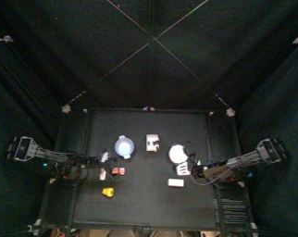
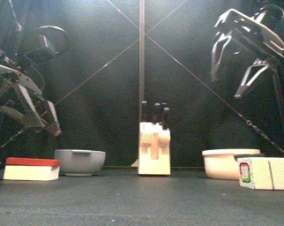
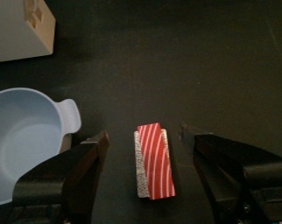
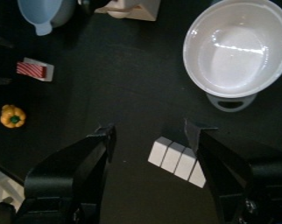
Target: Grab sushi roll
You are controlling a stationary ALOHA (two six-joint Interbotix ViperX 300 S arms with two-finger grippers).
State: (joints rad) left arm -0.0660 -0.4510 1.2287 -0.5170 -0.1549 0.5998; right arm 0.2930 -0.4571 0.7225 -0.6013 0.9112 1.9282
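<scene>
Black table (image 1: 139, 199) is carrying everything.

Right arm is hanging high over the table's right side. The right gripper (image 4: 150, 129) is standing with jaws spread wide, holding nothing.

Left arm is sitting low on the left. The left gripper (image 3: 144, 136) is also gaping open, its jaws hovering higher than a red-striped piece (image 3: 155, 159).

Round white dish (image 4: 238, 45) is sitting right of centre, with a pale blue bowl (image 1: 123, 145) left of centre and a cream knife block (image 2: 153, 148) between them.

Sushi roll (image 4: 179, 162), a small white segmented piece, is lying on the table in front of the white dish, below the right gripper and untouched.

Small yellow-orange item (image 4: 11, 115) is resting near the front left.
</scene>
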